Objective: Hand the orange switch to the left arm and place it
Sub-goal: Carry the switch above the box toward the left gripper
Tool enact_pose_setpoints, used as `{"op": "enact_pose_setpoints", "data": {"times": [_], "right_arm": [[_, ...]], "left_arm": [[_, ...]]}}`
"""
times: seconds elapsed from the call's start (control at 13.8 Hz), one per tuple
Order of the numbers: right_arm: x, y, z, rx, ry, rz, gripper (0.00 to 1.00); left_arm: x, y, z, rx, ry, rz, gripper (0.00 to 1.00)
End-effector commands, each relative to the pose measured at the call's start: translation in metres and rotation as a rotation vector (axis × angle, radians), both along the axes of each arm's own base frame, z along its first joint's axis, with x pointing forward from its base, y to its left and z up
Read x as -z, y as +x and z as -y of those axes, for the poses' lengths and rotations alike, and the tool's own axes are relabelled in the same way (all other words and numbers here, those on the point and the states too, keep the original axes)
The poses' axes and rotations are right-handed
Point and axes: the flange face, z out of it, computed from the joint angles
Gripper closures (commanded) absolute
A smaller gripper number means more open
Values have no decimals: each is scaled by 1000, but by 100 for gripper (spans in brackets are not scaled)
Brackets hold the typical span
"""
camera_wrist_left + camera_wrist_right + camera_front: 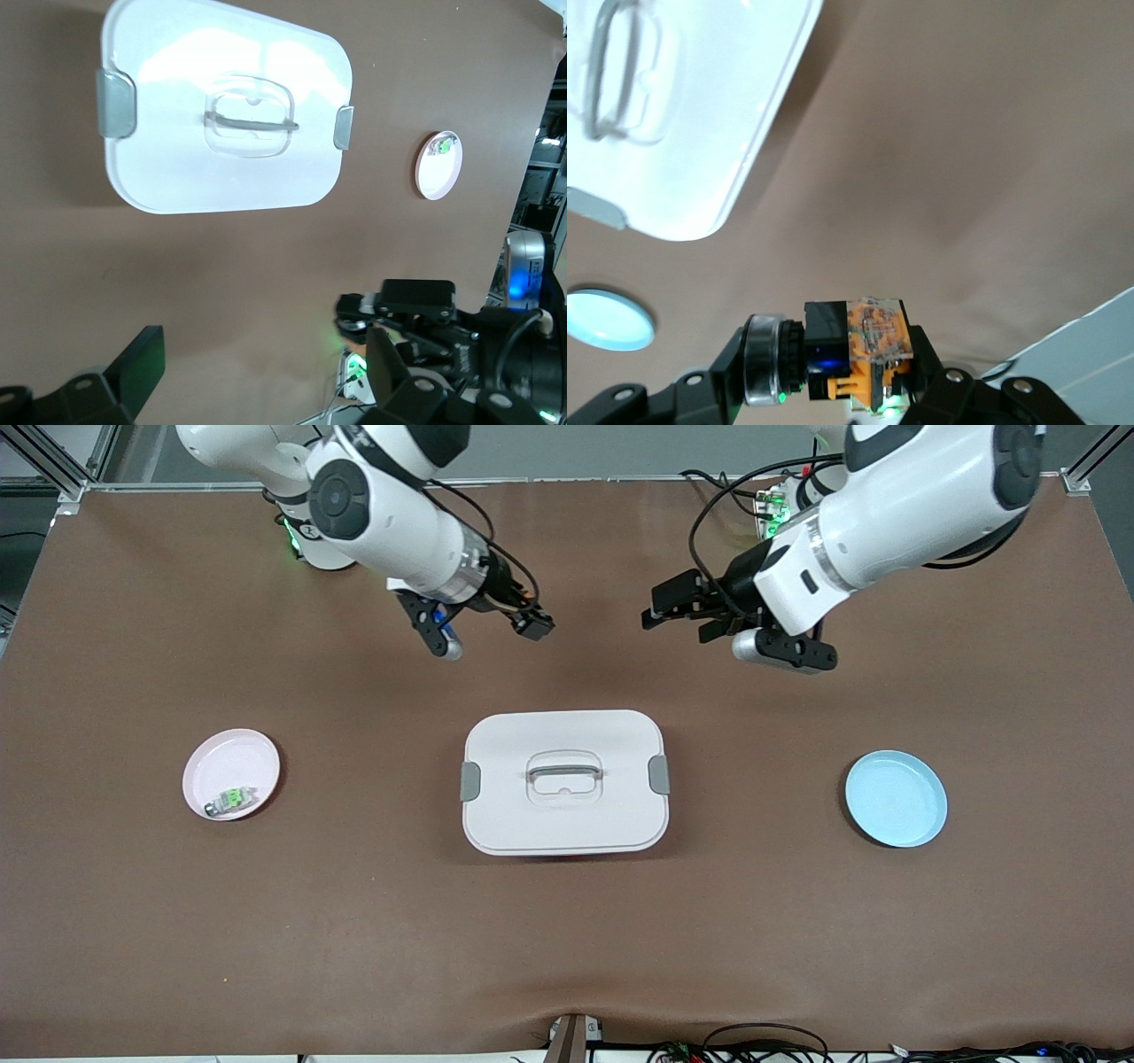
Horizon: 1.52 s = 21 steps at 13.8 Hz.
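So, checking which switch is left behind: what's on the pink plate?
Only the green-and-grey switch lies on the pink plate, near its edge closest to the front camera. Whatever is under the switch is covered.

arms: white, dark bands | hands: black | bases: green-lit

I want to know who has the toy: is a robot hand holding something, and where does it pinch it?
The right gripper pinches the orange switch by its black-and-orange body. The left gripper holds nothing.

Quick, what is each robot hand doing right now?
Left gripper: open, empty.
Right gripper: shut on the orange switch.
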Motion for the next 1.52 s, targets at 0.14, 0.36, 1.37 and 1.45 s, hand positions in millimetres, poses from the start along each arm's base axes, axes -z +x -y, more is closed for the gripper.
{"op": "enact_pose_setpoints", "data": {"times": [0.14, 0.36, 1.37, 1.45], "right_arm": [[-3, 15, -61, 123, 39, -45, 81], [1, 18, -85, 185, 43, -62, 81], [-3, 26, -99, 328, 155, -87, 82], [-3, 26, -99, 328, 155, -87, 82]], "left_arm": [[4, -52, -7, -64, -17, 0, 0], [13, -76, -16, -52, 8, 12, 0], [50, -63, -37, -96, -134, 83, 20], [54, -64, -29, -93, -133, 89, 20]]}}
